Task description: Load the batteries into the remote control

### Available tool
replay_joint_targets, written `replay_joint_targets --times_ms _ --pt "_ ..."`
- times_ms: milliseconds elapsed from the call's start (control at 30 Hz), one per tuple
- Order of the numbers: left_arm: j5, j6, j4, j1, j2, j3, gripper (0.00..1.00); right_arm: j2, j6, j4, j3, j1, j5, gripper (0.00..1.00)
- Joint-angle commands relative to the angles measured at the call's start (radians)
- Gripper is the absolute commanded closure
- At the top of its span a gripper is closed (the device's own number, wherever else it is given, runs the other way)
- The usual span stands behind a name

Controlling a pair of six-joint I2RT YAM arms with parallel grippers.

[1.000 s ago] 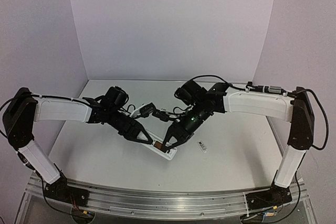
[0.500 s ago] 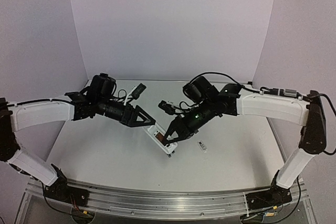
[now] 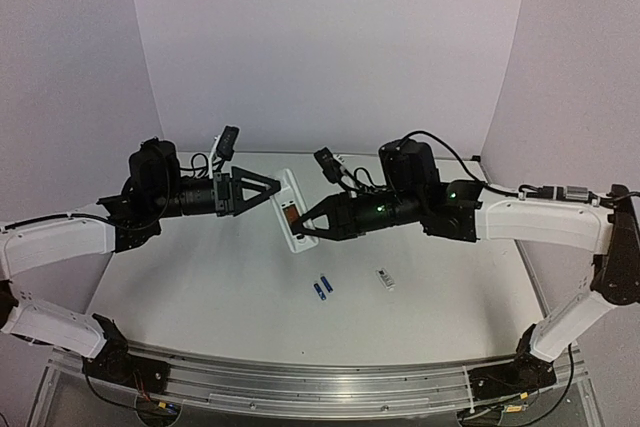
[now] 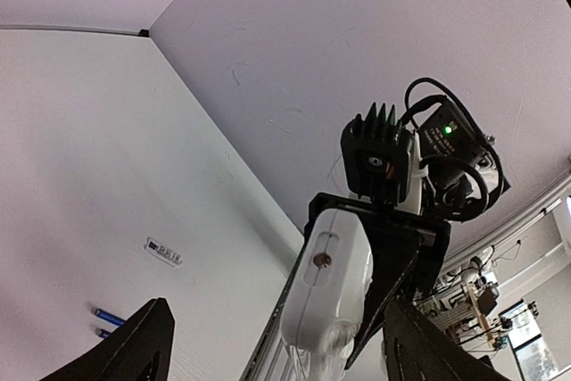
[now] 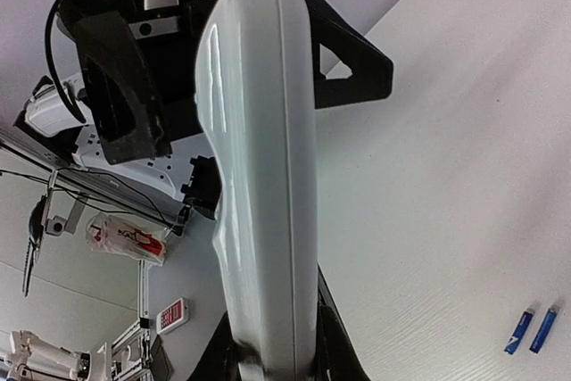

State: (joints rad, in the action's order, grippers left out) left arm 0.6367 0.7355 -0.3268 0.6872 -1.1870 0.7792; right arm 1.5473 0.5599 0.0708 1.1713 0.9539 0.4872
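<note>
right pincer [image 3: 310, 228] pinching remote [image 3: 291, 199] mid-frame, left pincer [image 3: 270, 191] spread beside it, two batteries [image 3: 322, 287] on table [image 3: 200, 287] below

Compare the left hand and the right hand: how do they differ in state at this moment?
The right hand is shut on one end of the remote control and holds it off the table; the left hand holds nothing. The left hand stands wide open, while the right hand is nearly closed around the remote control. Both are raised above the table and point toward each other, one at each end of the remote control.
</note>
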Motion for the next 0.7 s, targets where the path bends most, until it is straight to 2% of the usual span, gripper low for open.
replay_joint_targets --times_ms 0,267,667 --pt "0.044 0.063 -0.175 0.0 -0.022 0.008 0.25 0.033 0.059 0.137 0.022 0.007 -0.013 1.0" --pt "0.077 0.119 -0.321 0.0 -0.044 -0.028 0.61 0.06 0.083 0.174 0.023 0.008 -0.039 1.0" --pt "0.106 0.131 -0.296 0.0 -0.05 -0.03 0.63 0.074 0.099 0.212 0.023 0.008 -0.05 1.0"
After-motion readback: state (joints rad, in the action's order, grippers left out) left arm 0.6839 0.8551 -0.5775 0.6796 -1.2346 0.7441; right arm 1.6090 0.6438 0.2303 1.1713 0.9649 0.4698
